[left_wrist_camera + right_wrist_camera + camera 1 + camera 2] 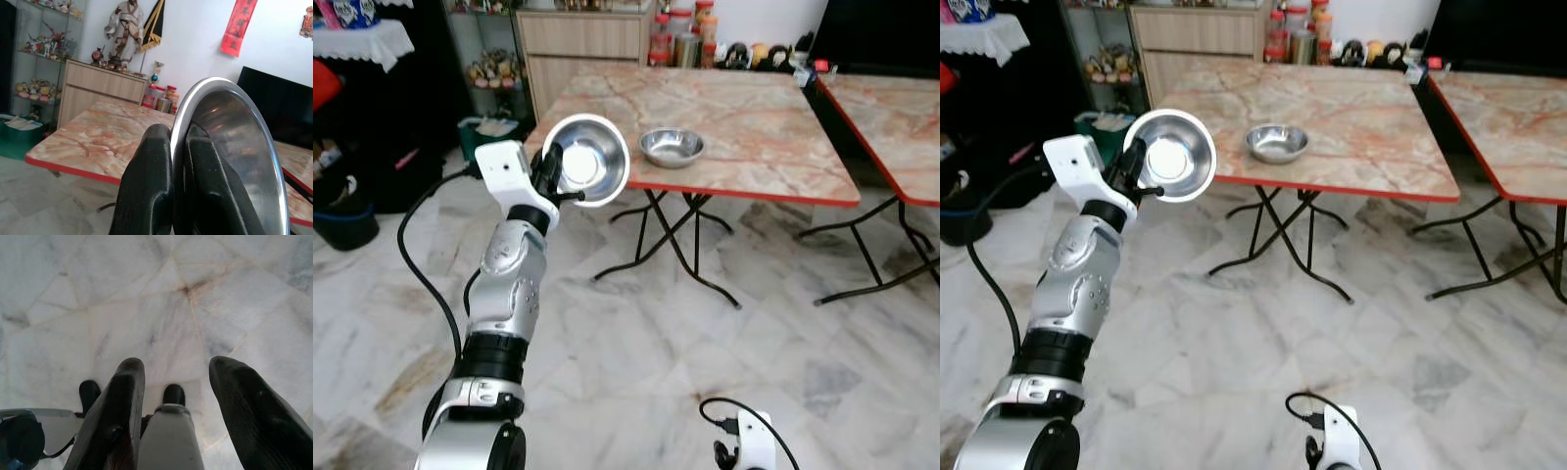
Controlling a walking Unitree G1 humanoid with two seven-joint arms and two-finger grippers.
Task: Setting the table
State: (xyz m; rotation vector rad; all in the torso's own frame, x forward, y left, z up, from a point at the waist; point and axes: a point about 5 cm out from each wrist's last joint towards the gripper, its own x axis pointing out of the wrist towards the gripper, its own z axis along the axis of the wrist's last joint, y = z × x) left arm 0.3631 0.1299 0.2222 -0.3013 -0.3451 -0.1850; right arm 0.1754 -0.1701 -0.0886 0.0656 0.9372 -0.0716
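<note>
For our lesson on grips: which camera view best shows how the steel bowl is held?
The left wrist view: the left gripper pinches the steel bowl by its rim, one finger each side. The eye views show the whole bowl raised before the marble table. The right wrist view faces the floor.

Bowl [672, 147] on table [773, 147] near front edge; 2nd table [891, 113] just right; cabinet [582, 44] behind.

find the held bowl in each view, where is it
Left eye: held bowl, upper left of centre, before the table corner.
Right eye: upper left.
Left wrist: right half, rim pinched by left gripper.
Right wrist: not in it.
Shared landmark: the table.
</note>
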